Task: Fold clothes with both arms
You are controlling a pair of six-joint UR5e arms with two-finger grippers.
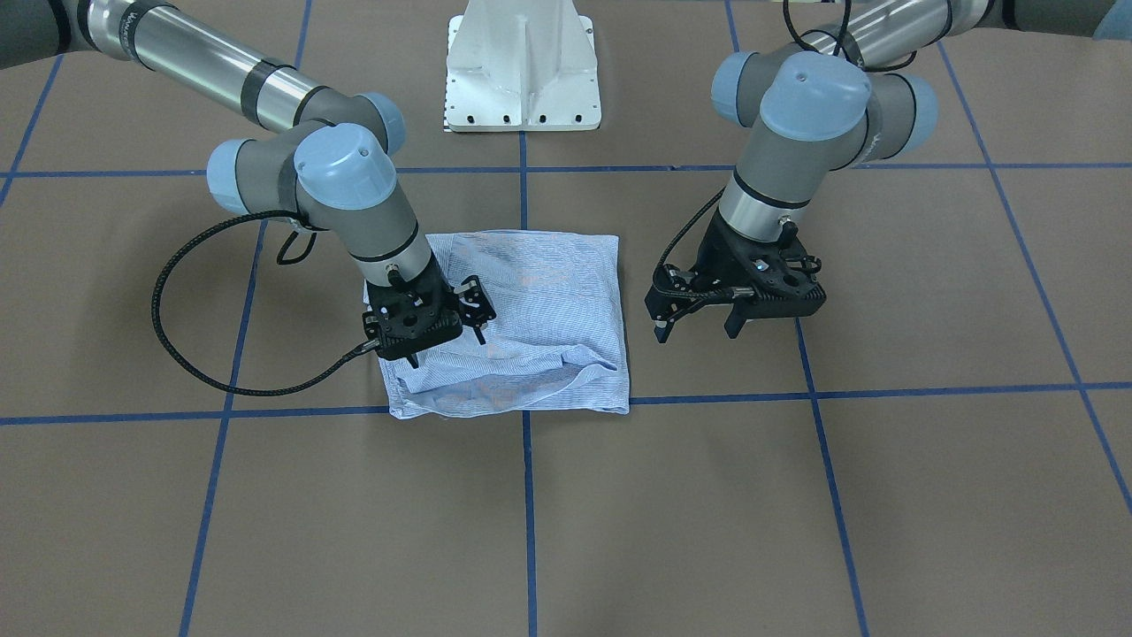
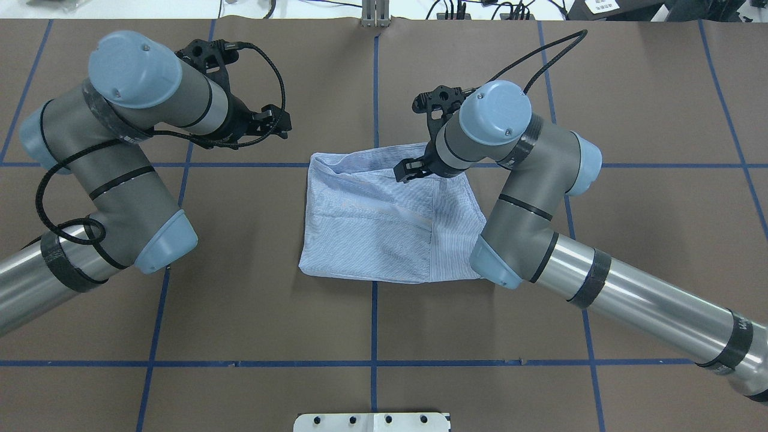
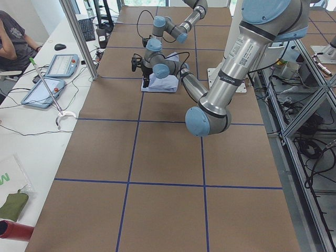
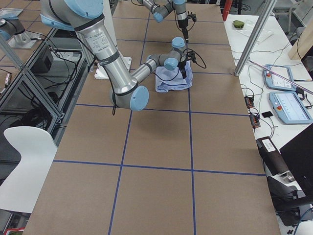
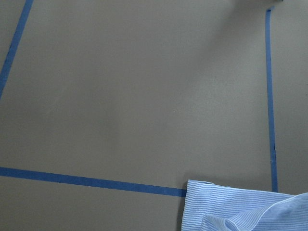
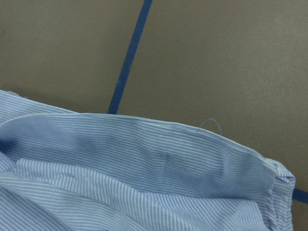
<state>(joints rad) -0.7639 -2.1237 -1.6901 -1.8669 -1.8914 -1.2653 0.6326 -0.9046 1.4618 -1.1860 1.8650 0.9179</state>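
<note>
The clothes are one light-blue striped shirt [image 1: 548, 301] [image 2: 372, 228], folded into a rough square on the brown table. It looks small in the side views [image 3: 160, 84] [image 4: 171, 78]. My right gripper [image 1: 445, 349] is open with its tips down on the shirt's corner farthest from the robot base, one finger [image 2: 407, 170] showing overhead. My left gripper [image 1: 697, 333] [image 2: 273, 123] is open and empty, just above bare table beside the shirt. The left wrist view shows a shirt corner [image 5: 240, 207]. The right wrist view shows a folded edge [image 6: 144, 183]. Neither wrist view shows fingers.
The white pedestal base [image 1: 522, 71] [image 2: 372, 422] stands behind the shirt. Blue tape lines [image 1: 527, 513] grid the table. A side bench holds tablets [image 3: 50, 89] [image 4: 288, 105], with a person [image 3: 13, 42] seated there. A white chair [image 4: 24, 161] stands off the table.
</note>
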